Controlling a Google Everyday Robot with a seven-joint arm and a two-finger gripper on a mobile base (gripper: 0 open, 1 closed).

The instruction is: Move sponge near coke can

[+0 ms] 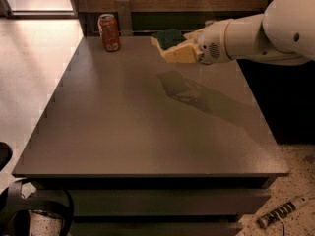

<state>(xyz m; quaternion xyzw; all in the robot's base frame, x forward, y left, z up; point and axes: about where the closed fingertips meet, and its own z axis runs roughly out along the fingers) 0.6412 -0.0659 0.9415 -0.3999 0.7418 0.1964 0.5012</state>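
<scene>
Pincer, which I hold aloft over the far edge of the counter, pinches the sponge green side up, the upright coke can standing apart toward the view's left at the far corner, its white lettering unreadable to me.

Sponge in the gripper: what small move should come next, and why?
Probably carry the sponge sideways toward the coke can: the gripper, shut on it, holds it above the table at its far edge, well apart from the can.
</scene>
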